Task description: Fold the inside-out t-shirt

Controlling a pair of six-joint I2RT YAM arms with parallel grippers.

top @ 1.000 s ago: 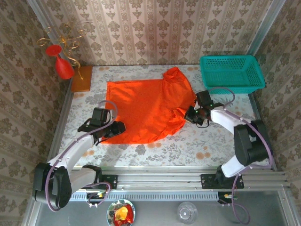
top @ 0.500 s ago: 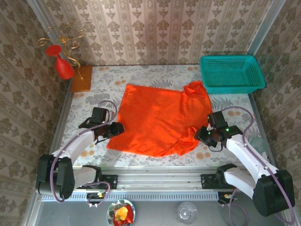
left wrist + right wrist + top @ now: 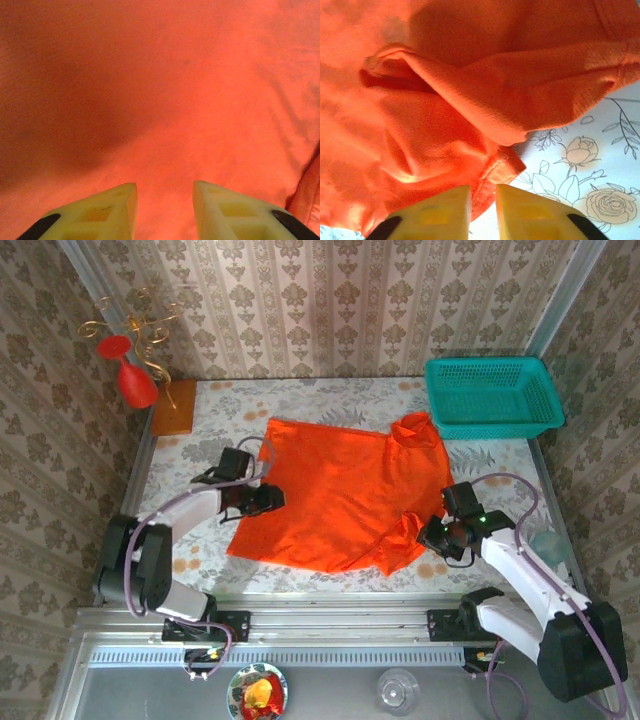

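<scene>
Above the table [image 3: 300, 392], left hand [image 3: 164, 187] hangs part-open over the inside-out t-shirt [image 3: 340, 490], right hand [image 3: 482, 188] narrowly parted at its edge.

The t-shirt [image 3: 340, 495] is orange cloth, matt and soft; close up it shows a fine knit grain and a stitched hem; the desk [image 3: 330, 395] has a smooth floral-printed cover with a faint sheen; the basket [image 3: 490, 425] is teal plastic mesh, slightly glossy; the block [image 3: 173, 407] is smooth orange-brown wood; the ornament [image 3: 135, 382] is red and glossy; the wire stand [image 3: 140, 320] is shiny and gold-coloured; the fingers [image 3: 117, 210] of the left hand [image 3: 164, 195] and of the right hand [image 3: 483, 192] are pale yellow matt plastic with black parts at their outer edges; the arms [image 3: 530, 575] have smooth white shells; the rail [image 3: 340, 612] is bare, dull metal.
</scene>
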